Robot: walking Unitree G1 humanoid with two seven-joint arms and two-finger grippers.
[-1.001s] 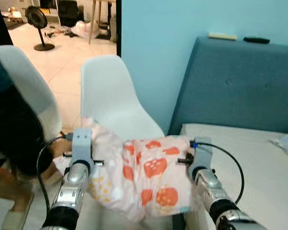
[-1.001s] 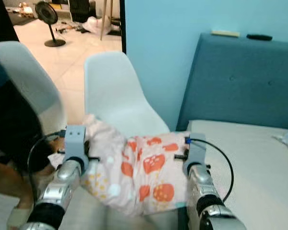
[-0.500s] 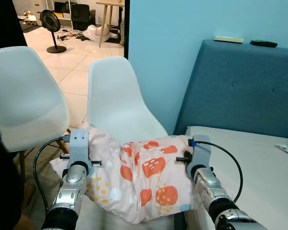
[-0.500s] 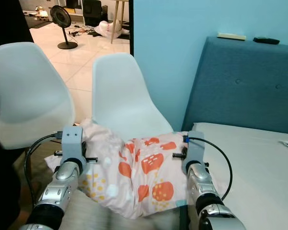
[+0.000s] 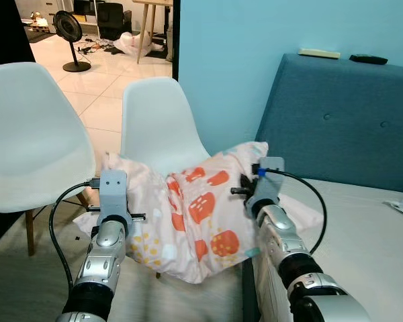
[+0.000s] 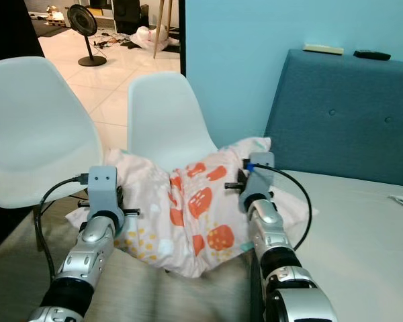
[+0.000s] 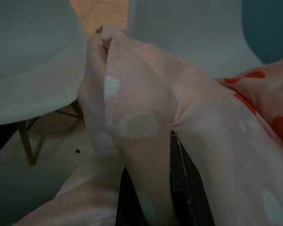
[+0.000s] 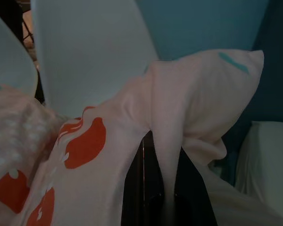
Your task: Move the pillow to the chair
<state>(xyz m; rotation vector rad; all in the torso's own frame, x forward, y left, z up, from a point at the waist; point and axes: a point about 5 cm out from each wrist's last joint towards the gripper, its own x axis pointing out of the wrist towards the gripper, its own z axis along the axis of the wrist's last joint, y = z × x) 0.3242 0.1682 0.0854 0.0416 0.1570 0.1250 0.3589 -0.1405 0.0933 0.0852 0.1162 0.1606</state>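
Pillow (image 5: 195,215): pale pink, orange strawberry print and yellow dots; held up between both arms, just in front of the nearer chair, its right corner raised toward 1 o'clock.
Left pincer (image 7: 153,188): pinching the pillow's left edge; fabric is folded between its black fingers (image 7: 129,200).
Right pincer (image 8: 162,188): pinching the pillow's right corner, cloth draped over the fingers (image 8: 137,188).
Nearer chair (image 5: 154,127): white shell, at 12 o'clock behind the pillow.
Second chair (image 5: 30,134): white, at 10 o'clock.
Bed (image 5: 363,228): at 3 o'clock, with blue headboard (image 5: 336,121).
Fan (image 5: 68,33): at 11 o'clock, far back.
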